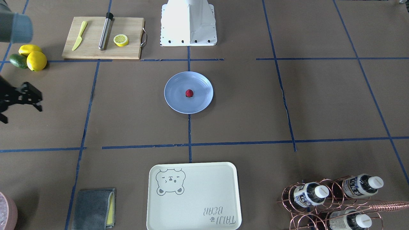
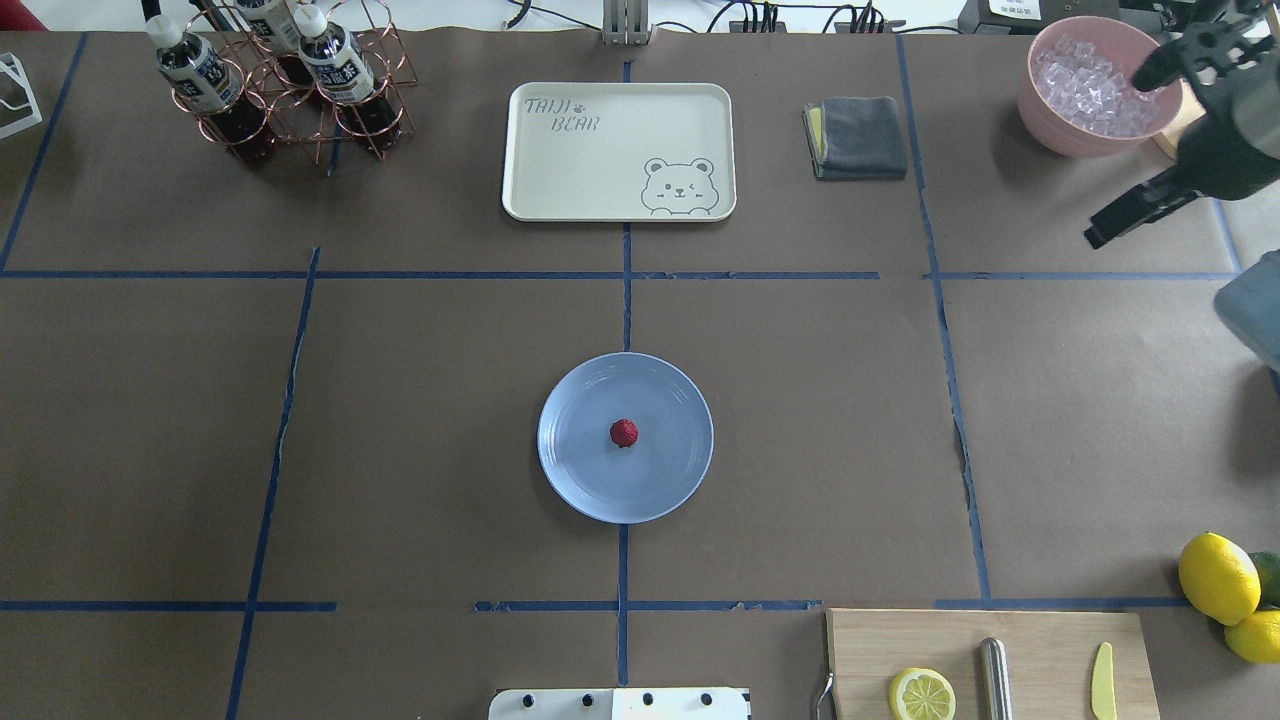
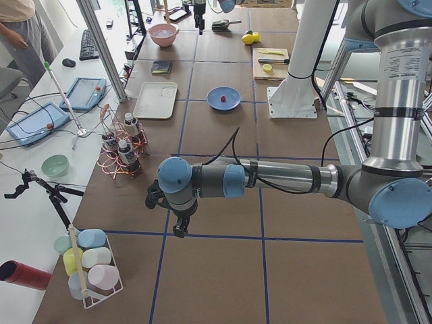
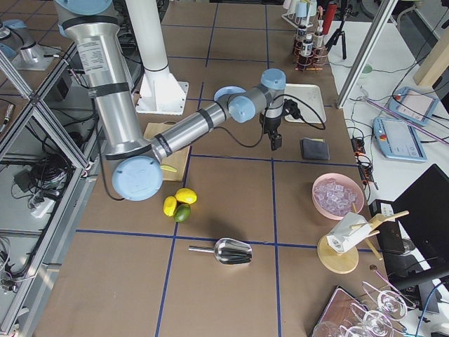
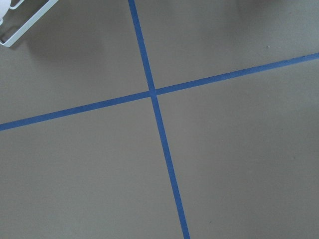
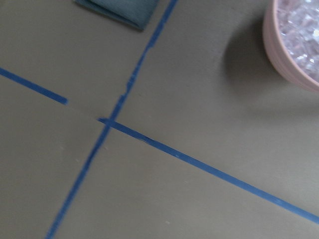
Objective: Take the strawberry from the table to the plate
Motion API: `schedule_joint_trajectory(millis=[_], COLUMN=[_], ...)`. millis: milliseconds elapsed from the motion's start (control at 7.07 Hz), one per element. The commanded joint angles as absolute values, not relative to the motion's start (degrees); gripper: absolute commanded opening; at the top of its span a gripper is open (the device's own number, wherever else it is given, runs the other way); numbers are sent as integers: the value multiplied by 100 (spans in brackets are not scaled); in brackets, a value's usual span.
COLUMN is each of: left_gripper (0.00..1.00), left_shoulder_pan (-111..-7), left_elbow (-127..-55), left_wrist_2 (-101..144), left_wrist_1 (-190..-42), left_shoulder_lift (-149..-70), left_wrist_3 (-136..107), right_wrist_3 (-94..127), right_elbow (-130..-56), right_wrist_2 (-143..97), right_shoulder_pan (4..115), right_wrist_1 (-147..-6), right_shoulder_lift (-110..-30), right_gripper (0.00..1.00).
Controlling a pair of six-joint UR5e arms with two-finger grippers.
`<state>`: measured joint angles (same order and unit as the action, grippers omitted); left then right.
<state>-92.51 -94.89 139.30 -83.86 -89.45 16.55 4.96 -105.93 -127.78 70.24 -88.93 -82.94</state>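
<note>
table [image 2: 400,450] (blue-taped), plate [image 2: 580,472], tray [image 2: 600,170], cutting board [image 2: 1050,650]

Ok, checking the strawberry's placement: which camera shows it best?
The overhead exterior view: the strawberry sits unobstructed at the middle of the plate. Front-facing shows the same, slightly smaller; exterior left shows a far red speck; the others miss it.

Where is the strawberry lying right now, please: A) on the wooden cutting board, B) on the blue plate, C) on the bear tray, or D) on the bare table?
B: the strawberry sits near the middle of the blue plate.
</note>
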Motion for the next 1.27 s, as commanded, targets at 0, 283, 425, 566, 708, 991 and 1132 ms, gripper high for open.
schedule_joint_trajectory(millis=[0,283,425,566,708,991,1132], left_gripper=[100,100,100,100,100,100,100], left_shoulder_pan=[-9246,-9246,-9246,-9246,-9246,-9246,-9246], left_elbow=[-9475,-9492,-9483,-9492,-9492,-9483,-9483], left_wrist_2=[13922,13913,13913,13913,13913,13913,13904], left_wrist_1=[-8376,-8376,-8376,-8376,-8376,-8376,-8385], left_shoulder_lift=[-8938,-8938,-8930,-8930,-8895,-8886,-8894], left_wrist_3=[1644,1644,1644,1644,1644,1644,1644], right_wrist_3=[-554,-457,-448,-440,-439,-439,-431], right_elbow=[-10547,-10485,-10468,-10459,-10468,-10476,-10477], right_wrist_2=[-12859,-12946,-12981,-12990,-12990,-13008,-13008], right_shoulder_pan=[8135,8594,8622,8622,8622,8622,8622], right_wrist_1=[-8903,-8895,-8895,-8895,-8895,-8895,-8895], right_shoulder_lift=[-9514,-10210,-10309,-10344,-10345,-10345,-10345], right_gripper=[100,100,100,100,100,100,100])
